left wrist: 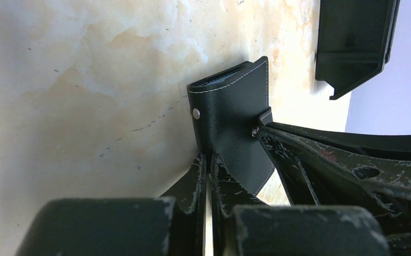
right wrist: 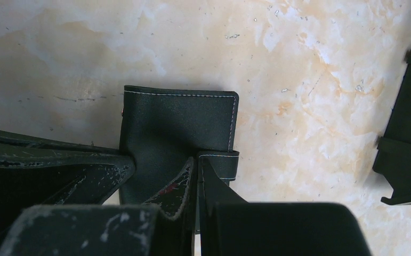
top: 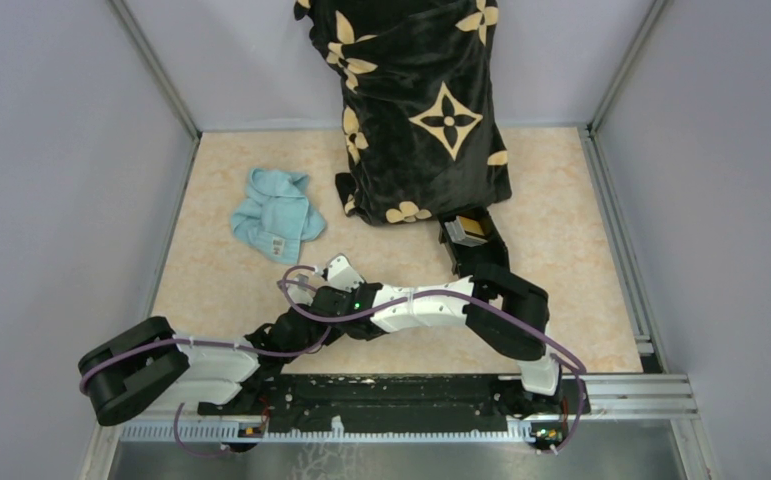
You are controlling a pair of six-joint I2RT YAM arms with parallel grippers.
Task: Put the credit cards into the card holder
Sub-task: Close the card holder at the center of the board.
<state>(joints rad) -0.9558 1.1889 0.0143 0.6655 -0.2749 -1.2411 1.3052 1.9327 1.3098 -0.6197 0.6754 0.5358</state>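
Note:
The card holder (left wrist: 235,120), a small black folding wallet with white stitching, is folded shut just over the marble tabletop. It also shows in the right wrist view (right wrist: 174,125). My left gripper (left wrist: 211,162) is shut on its lower edge near the fold. My right gripper (right wrist: 196,165) is shut on its strap tab (right wrist: 222,162). In the top view both grippers (top: 311,292) (top: 336,272) meet at table centre and hide the holder. Orange-gold credit cards (top: 469,228) stand in a rigid black box. Light blue-grey cards show beside them.
The rigid black slotted box (top: 473,240) stands right of centre and also shows in the left wrist view (left wrist: 352,42) and the right wrist view (right wrist: 408,133). A black cloth with gold flowers (top: 421,110) hangs at the back. A crumpled light blue towel (top: 276,215) lies back left.

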